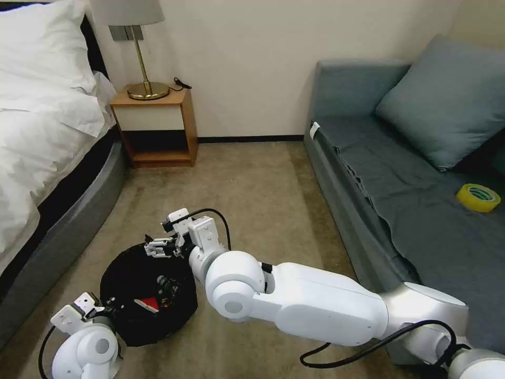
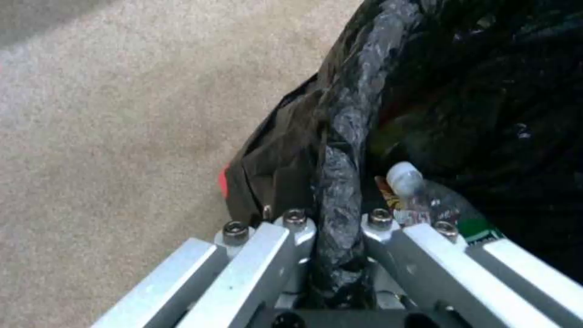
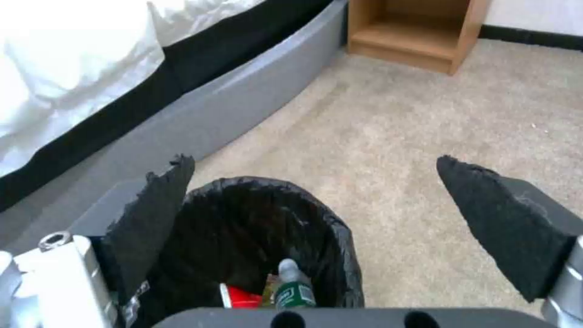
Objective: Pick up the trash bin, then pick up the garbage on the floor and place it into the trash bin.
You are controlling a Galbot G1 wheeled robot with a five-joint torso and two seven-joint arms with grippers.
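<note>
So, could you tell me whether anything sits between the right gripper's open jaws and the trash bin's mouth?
Nothing visible does. The right gripper hangs open and empty above the trash bin, whose mouth is uncovered, with the red packet and bottle already inside. The left gripper clamps the near rim, off to the side.

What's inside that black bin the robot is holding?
Inside the trash bin lie a green-labelled clear bottle and a red snack packet, with a bit of yellow-brown wrapper beside the bottle. Anything deeper is hidden by the black liner and shadow.
</note>
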